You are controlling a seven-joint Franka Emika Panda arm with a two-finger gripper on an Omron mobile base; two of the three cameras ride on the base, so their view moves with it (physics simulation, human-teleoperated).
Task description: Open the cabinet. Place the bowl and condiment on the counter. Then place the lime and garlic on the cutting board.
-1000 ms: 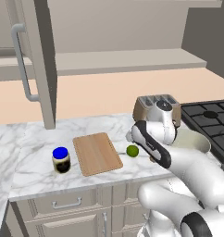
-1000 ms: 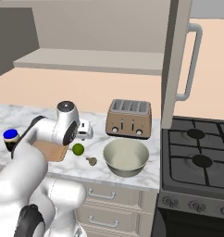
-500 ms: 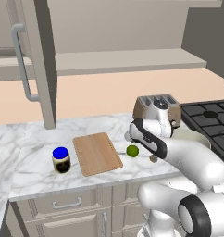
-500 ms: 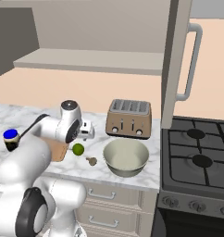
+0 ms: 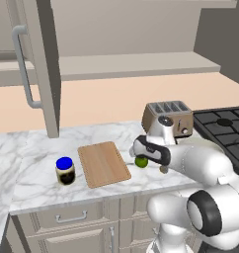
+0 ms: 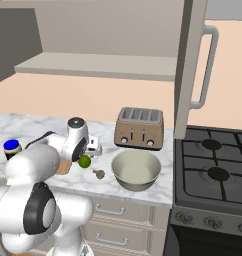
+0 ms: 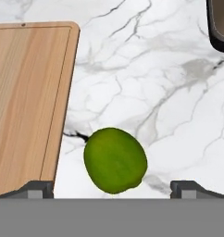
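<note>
The bright green lime (image 7: 115, 160) lies on the marble counter (image 5: 37, 185) just right of the wooden cutting board (image 5: 103, 163). My gripper (image 7: 113, 189) is open and hovers right over the lime (image 5: 141, 161), one fingertip on each side, not touching it. The small brown garlic (image 6: 99, 174) rests on the counter between the lime (image 6: 84, 161) and the pale grey-green bowl (image 6: 136, 170). The blue-lidded condiment jar (image 5: 65, 171) stands left of the board. The cabinet door (image 5: 40, 64) hangs open.
A toaster (image 5: 167, 117) stands at the back of the counter behind my hand. The black gas stove (image 6: 213, 170) is to the right of the bowl. A second open cabinet door (image 6: 193, 65) hangs above the stove's edge.
My hand has sunk a little closer to the lime, fingers still wide. The lime, garlic, bowl and jar have not moved.
</note>
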